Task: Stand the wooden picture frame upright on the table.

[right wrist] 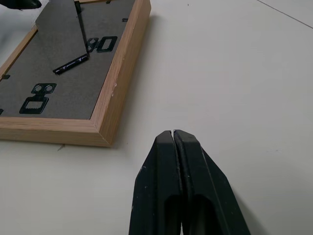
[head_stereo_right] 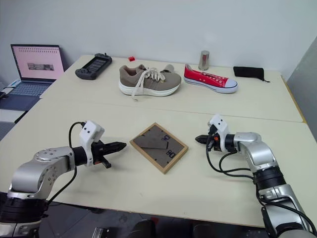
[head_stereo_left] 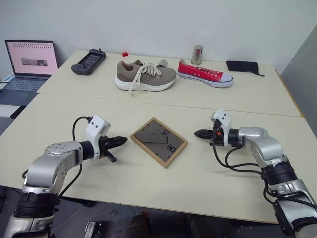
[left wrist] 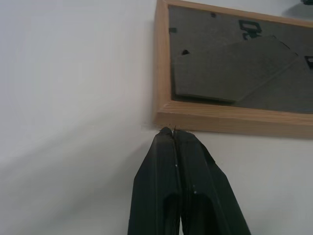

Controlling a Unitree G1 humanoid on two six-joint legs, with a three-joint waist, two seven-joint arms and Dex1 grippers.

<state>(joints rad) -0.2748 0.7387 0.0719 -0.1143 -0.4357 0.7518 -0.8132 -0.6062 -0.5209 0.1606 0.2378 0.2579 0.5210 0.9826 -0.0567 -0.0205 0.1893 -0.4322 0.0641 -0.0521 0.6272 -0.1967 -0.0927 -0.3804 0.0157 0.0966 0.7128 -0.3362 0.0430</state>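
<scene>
The wooden picture frame (head_stereo_left: 158, 142) lies flat on the table (head_stereo_left: 148, 183), face down, turned like a diamond, its dark back and folded stand facing up. Just left of it, my left gripper (head_stereo_left: 124, 141) is shut and holds nothing; its tips point at the frame's left corner. In the left wrist view the fingertips (left wrist: 172, 132) sit right at the frame's wooden edge (left wrist: 230, 120). To the frame's right my right gripper (head_stereo_left: 197, 133) is shut and holds nothing, a short gap from the right corner. The right wrist view has its tips (right wrist: 173, 134) near the frame's corner (right wrist: 102, 132).
Across the seam at the back stand a tan sneaker (head_stereo_left: 145, 76), a red sneaker (head_stereo_left: 204, 74), a metal cup (head_stereo_left: 197, 54), a black game controller (head_stereo_left: 88, 62), a small red block (head_stereo_left: 125, 54) and a black pouch (head_stereo_left: 242, 66). A laptop (head_stereo_left: 28, 64) sits off the table's far left.
</scene>
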